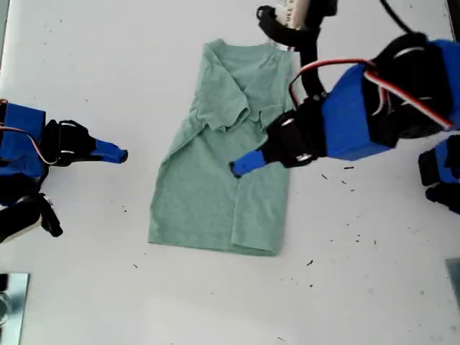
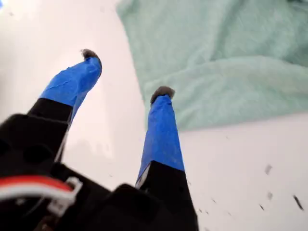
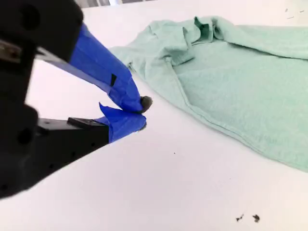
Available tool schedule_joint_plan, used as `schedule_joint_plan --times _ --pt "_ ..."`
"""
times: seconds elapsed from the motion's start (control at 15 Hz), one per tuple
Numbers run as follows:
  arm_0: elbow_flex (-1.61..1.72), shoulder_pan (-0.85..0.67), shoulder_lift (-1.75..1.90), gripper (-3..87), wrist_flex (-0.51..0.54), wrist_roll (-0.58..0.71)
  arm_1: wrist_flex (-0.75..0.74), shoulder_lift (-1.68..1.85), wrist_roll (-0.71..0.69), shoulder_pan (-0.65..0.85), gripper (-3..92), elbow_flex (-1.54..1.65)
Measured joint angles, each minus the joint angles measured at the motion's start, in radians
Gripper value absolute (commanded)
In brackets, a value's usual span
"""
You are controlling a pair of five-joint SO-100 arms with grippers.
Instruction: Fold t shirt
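Note:
The t shirt [image 1: 208, 194] lies flat in the middle of the white table, mint green, with its side at the exterior view's right folded inward and a sleeve bunched near the collar. My first gripper [image 1: 243, 164] reaches in from the exterior view's right and hangs over the folded edge. In the first wrist view my first gripper [image 2: 127, 73] is open and holds nothing, and one fingertip [image 2: 162, 91] sits at the t shirt's [image 2: 231, 62] edge. My second gripper [image 1: 118, 154] rests at the exterior view's left, apart from the cloth. In the second wrist view my second gripper [image 3: 142, 113] is shut on nothing, a short way from the t shirt [image 3: 240, 82].
Dark specks [image 1: 348, 215] dot the table toward the exterior view's lower right. A metal object [image 1: 11, 302] sits at that view's bottom-left corner. Black and white hardware [image 1: 287, 18] near the collar is part of my first arm.

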Motion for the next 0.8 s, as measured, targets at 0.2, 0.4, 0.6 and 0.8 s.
schedule_joint_plan --times 0.2,0.4,0.6,0.8 --pt "0.000 0.000 0.000 -0.2 0.000 0.002 0.014 0.075 0.009 0.032 8.1 0.324" --pt "0.000 0.000 0.002 -0.2 0.000 0.005 -0.321 0.425 0.060 0.141 2.4 1.062" --pt "0.002 0.000 0.006 -0.2 0.000 0.009 -0.505 0.854 0.032 0.291 2.4 1.692" --pt "-0.021 0.000 -0.012 -0.3 0.002 0.008 -0.367 1.258 0.014 0.348 2.4 1.848"
